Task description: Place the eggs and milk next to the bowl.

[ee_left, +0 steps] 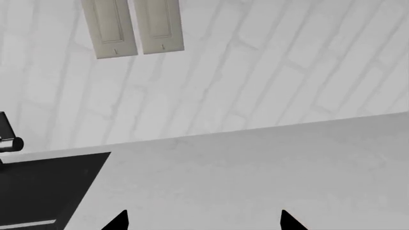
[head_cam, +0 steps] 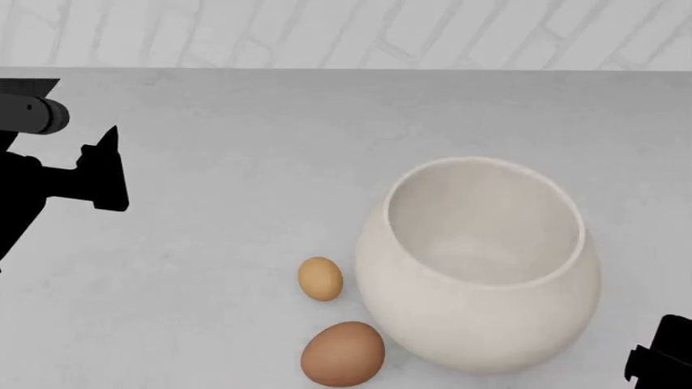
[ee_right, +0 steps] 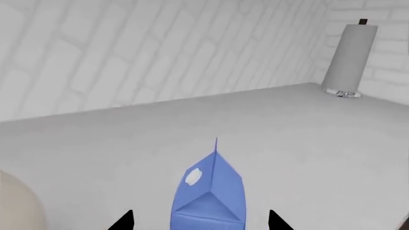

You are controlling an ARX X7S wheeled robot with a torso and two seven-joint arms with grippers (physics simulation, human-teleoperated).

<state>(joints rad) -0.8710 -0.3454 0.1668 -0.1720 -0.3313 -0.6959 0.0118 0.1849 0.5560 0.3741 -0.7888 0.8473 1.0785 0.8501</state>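
The cream-white bowl stands on the grey counter. The pale tan egg and the larger reddish-brown egg lie just left of the bowl, close to its belly. The blue milk carton with its white cap shows only in the right wrist view, upright between the wide-spread fingertips of my right gripper, with a gap on each side. The bowl's edge shows beside it. My left gripper is open and empty over bare counter, far left of the eggs in the head view.
A black cooktop surface lies beside the left gripper. A white brick wall backs the counter. A paper towel roll stands in the far corner. Two pale panels hang on the wall.
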